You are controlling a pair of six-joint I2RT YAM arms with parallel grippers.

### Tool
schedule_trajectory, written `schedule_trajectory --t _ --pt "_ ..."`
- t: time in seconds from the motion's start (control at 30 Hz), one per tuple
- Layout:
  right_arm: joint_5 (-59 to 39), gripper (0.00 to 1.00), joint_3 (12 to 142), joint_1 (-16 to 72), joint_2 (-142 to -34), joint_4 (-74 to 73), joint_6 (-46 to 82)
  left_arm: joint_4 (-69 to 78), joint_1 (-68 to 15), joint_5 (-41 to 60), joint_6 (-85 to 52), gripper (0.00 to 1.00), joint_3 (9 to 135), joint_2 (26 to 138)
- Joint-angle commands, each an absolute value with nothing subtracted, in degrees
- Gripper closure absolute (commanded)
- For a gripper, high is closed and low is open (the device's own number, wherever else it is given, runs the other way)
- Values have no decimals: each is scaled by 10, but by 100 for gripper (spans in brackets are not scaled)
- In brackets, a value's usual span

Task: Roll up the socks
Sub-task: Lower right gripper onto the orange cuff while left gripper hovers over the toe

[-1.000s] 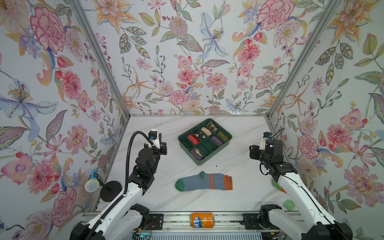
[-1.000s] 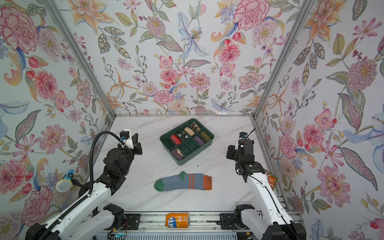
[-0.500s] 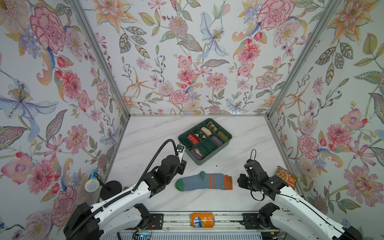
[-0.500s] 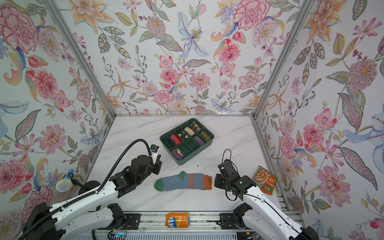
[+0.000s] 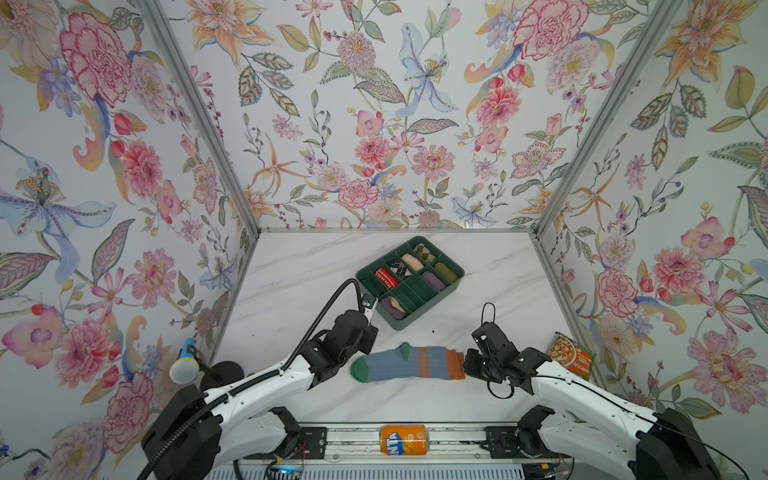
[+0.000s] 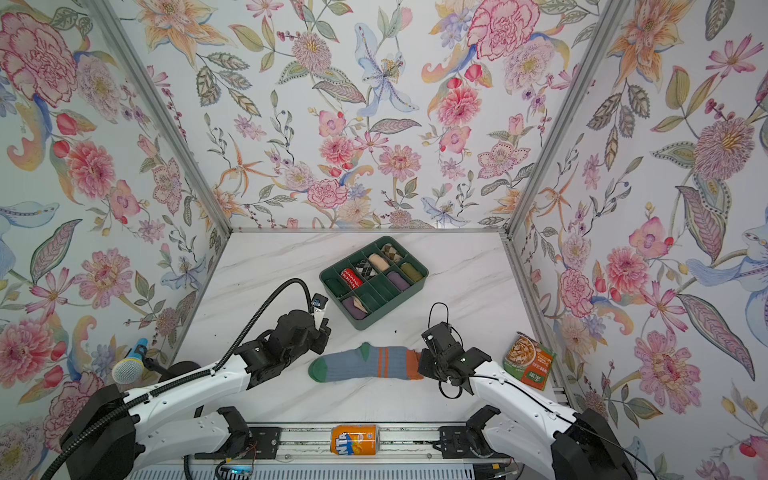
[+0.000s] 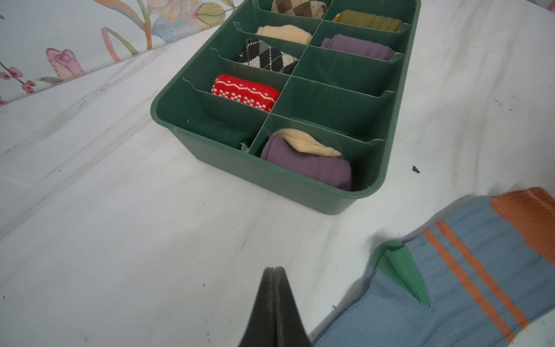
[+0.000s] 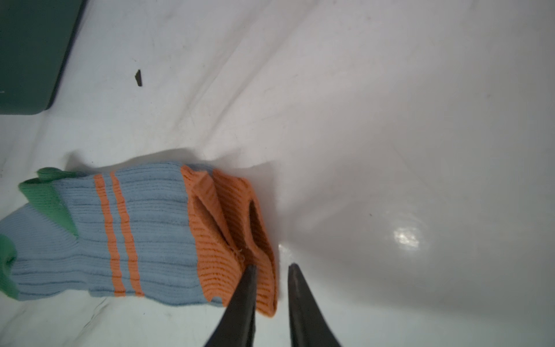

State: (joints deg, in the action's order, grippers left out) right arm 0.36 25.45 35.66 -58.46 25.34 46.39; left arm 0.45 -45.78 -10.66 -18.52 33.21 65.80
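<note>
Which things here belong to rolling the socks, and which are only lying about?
For the job: socks; right gripper at their orange cuff; left gripper, shut, beside them.
Lying about: green tray; soda can; microphone; snack packet.

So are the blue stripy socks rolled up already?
No, the socks lie flat and stretched out on the table, with toe and cuff at opposite ends.

socks [image 5: 409, 365] flat on table [image 5: 299, 270], tray [image 5: 432, 304] behind, can [image 5: 404, 439] in front, packet [image 5: 571, 360] right, microphone [image 5: 183, 370] left
</note>
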Motion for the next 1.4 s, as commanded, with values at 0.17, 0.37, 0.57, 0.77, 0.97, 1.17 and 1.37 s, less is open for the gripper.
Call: schedule_trajectory --t 0.17,0.37,0.57,0.77,0.97,1.17,1.37 --pt "-4 78 237 360 -614 215 471 21 -457 -81 -194 100 348 683" --pt "-7 78 236 359 -630 201 468 28 -451 -72 -194 100 349 687" --pt "-12 84 235 359 -654 188 467 29 -444 -66 -194 100 350 691" --pt "-8 100 238 359 -659 188 463 29 -438 -60 -192 100 352 692" --pt "4 100 249 360 -649 202 453 32 -436 -53 -191 100 358 697" --pt "18 100 258 362 -618 212 442 34 -436 -48 -191 100 367 704" --pt "18 100 272 365 -593 220 434 35 -436 -44 -190 100 374 707"
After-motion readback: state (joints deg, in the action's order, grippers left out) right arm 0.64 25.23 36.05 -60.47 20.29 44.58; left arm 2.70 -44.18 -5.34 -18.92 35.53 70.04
